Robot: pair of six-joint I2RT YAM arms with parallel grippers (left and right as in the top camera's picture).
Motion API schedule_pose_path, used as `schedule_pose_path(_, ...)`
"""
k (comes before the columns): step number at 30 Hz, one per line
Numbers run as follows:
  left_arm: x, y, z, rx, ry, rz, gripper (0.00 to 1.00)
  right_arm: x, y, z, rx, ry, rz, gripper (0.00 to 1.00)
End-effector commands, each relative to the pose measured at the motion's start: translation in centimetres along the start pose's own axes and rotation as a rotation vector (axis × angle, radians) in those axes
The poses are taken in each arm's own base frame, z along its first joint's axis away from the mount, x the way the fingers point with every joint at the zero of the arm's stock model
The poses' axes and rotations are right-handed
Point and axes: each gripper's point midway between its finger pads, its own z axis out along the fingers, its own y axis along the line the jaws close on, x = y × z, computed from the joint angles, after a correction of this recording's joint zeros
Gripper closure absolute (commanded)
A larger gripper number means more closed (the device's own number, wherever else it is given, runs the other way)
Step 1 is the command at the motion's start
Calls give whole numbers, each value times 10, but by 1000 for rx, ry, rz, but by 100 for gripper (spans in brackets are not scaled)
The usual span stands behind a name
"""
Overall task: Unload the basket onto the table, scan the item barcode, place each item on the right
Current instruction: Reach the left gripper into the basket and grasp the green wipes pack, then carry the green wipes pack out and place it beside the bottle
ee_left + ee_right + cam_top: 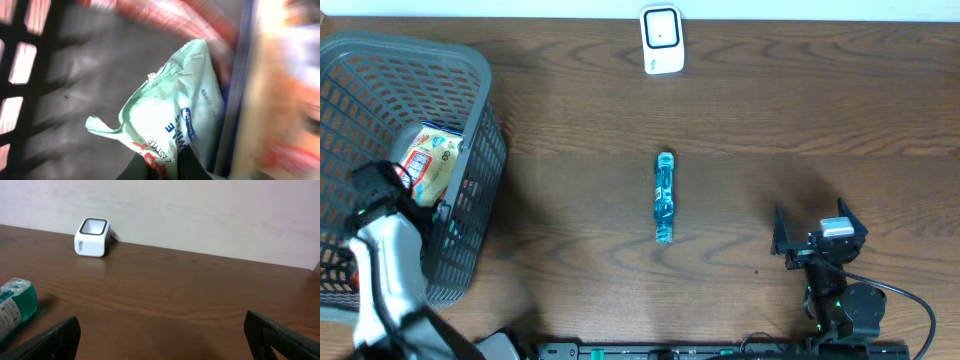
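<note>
Visibly crumpled, the packet is pale green.

Crumpled pale green packet, apparently pinched; white scanner standing.

basket: far left, packet inside; bottle: centre; scanner: behind bottle, at far edge

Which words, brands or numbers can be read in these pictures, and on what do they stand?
"WIPES", perhaps, in blue on the pale green packet; the rest is blurred.
Print on the orange-printed packet: too small.
Label on the blue bottle: too small.
Mark on the white scanner: unreadable.
</note>
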Motion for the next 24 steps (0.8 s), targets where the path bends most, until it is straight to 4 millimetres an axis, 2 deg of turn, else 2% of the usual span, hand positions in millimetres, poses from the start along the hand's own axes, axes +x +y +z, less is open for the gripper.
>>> schedule_pose_path(1, -41, -36, -74, 256, -130, -53, 92, 1, 2, 0, -6, -1, -12, 1)
schedule_pose_path(2, -45, -38, -84, 292, -147, -64, 93, 1, 2, 0, -6, -1, -12, 1)
schedule_pose_path(3, -52, -42, -109, 382, -176, -101, 92, 1, 2, 0, -6, -1, -12, 1)
schedule_pose_path(5, -53, -46, -137, 498, -175, -138, 93, 1, 2, 0, -6, -1, -12, 1)
schedule_pose_path(7, -49, -54, -171, 660, -145, -157, 92, 1, 2, 0, -6, -1, -12, 1)
schedule_pose_path(10, -42, -72, -240, 978, -109, -121, 93, 1, 2, 0, -6, -1, -12, 1)
schedule_pose_path(12, -39, -76, -274, 1123, -107, -92, 93, 1, 2, 0, -6, -1, -12, 1)
schedule_pose_path(14, -29, -79, -299, 1230, -77, -44, 93, 1, 2, 0, -6, -1, -12, 1)
schedule_pose_path(16, -12, -81, -316, 1310, -6, 28, 93, 1, 2, 0, -6, -1, -12, 1)
schedule_pose_path(18, 15, -84, -326, 1360, 107, 124, 93, 1, 2, 0, -6, -1, -12, 1)
schedule_pose_path(20, 48, -87, -331, 1399, 201, 274, 93, 1, 2, 0, -6, -1, -12, 1)
schedule_pose_path(24, 98, -92, -333, 1443, 227, 580, 92, 1, 2, 0, -6, -1, -12, 1)
